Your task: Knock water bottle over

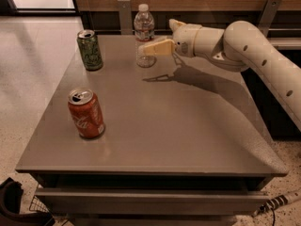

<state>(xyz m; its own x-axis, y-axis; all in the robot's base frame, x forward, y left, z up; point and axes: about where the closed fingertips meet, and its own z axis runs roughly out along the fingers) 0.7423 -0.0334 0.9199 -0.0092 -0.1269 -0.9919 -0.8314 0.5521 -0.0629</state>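
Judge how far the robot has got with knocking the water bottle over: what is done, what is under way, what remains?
Done: the approach. The gripper is at the side of the water bottle, about mid-height, near the far edge of the table. In hand: the push; whether they touch cannot be told. Left: the toppling itself, since the bottle stands upright.

Dim; claw [154, 47] above table [188, 140], shadow beneath

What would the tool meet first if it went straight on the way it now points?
The water bottle. The tool is above the far side of the table, and its tip lies right at the bottle's body. Depth is unclear, so I cannot tell if they touch.
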